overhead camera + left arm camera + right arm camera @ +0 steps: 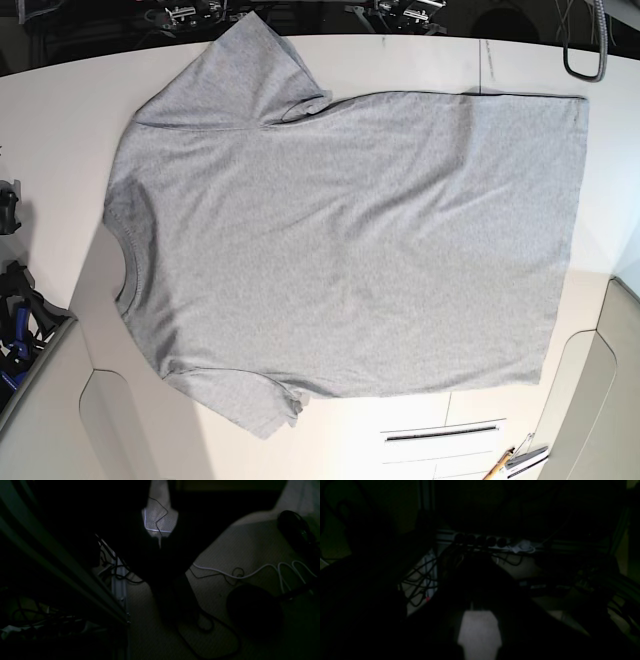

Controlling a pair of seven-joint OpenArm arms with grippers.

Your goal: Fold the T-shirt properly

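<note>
Sleeve, near [255, 405]: at 6 o'clock, flat, unfolded.
T-shirt [350, 240]: spread flat on counter [60, 110], plain side up, neck at 9 o'clock, hem at 3 o'clock.
Far sleeve [240, 75]: at 12 o'clock, edge slightly rumpled.
End effectors: both shut, empty; off the counter, wrist views dark.
Progress: no fold made yet; all folds left, by my reading.

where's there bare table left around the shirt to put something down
The T-shirt covers most of the table. Bare patches: the corner left of the upper sleeve, the strip from the neck to the left edge, the band past the hem on the right, and a strip below the lower sleeve. It is tight along the top edge, where the sleeve reaches past it and the side comes near it.
</note>
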